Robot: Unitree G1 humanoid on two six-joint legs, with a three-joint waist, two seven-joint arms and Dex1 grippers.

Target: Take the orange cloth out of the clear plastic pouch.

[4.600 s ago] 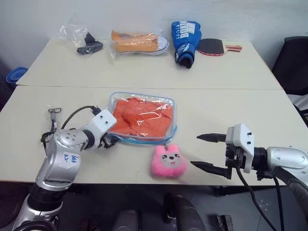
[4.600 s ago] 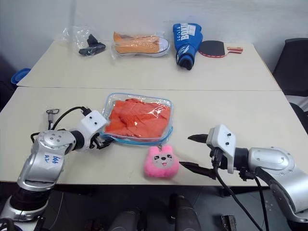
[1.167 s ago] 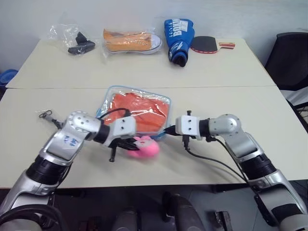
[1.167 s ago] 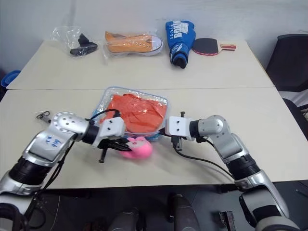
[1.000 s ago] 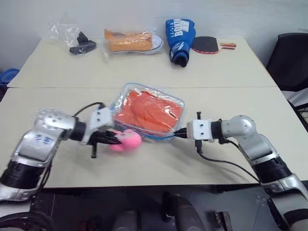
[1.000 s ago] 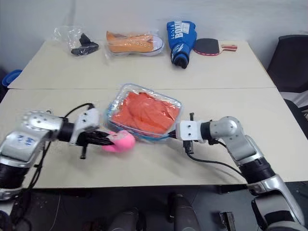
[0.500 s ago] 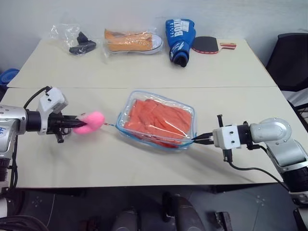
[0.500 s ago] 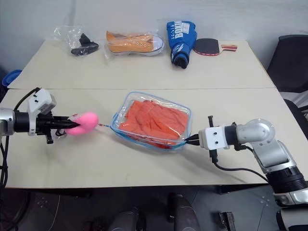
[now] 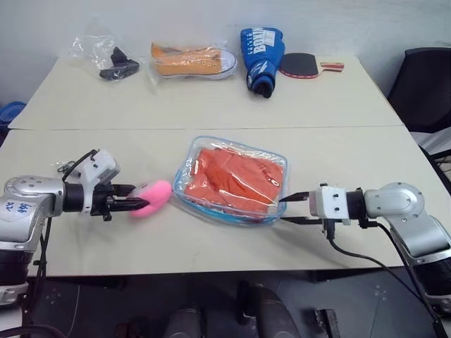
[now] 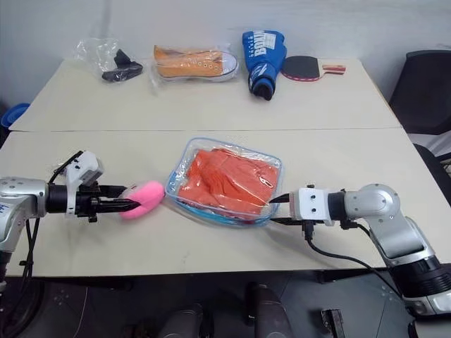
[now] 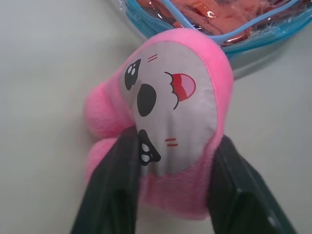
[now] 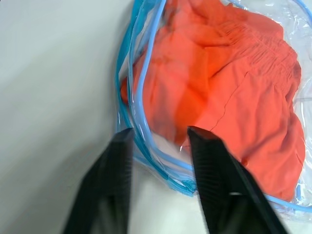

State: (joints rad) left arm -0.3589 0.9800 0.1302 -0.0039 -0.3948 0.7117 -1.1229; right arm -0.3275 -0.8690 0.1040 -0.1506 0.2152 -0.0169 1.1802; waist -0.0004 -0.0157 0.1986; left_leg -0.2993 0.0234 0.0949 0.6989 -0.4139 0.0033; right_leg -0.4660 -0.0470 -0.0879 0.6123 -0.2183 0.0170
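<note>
It looks like an office or plain test room: two beige desks (image 9: 211,105) pushed together against a bare white wall (image 9: 211,17), a black office chair (image 9: 426,84) at the right, and assorted sample objects lined up along the far edge.

The clear plastic pouch (image 10: 225,182) lies mid-table with the orange cloth (image 10: 227,181) inside. The right gripper (image 10: 276,210) stands parted at its right corner. The left gripper (image 10: 125,198) flanks a pink plush toy (image 10: 142,199) just beside the pouch.

Beige table (image 9: 211,105), clear plastic pouch (image 9: 232,179), sneaker (image 9: 192,60), paddle (image 9: 303,65)
</note>
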